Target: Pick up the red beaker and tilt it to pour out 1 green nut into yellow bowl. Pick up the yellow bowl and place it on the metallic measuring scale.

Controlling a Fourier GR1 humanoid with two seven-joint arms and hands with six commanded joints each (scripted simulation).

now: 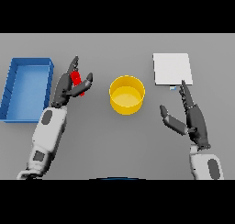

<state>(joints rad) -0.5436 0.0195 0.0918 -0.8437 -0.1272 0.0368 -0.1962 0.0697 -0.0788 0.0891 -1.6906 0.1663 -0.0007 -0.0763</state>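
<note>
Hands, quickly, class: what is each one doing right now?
Left hand: open at the red beaker.
Right hand: open, holding nothing.

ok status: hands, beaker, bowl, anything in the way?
Left hand at red beaker, fingers still open. Right hand open, idle near scale. Yellow bowl centre table, path clear.

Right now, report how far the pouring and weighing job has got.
Done: the left hand has reached the red beaker, left of the yellow bowl. In hand: getting the left hand into place to grasp the beaker; no green nut shows in the bowl. Left: pour one nut, then move the bowl onto the scale, which is bare. The right hand waits open near the scale.
</note>
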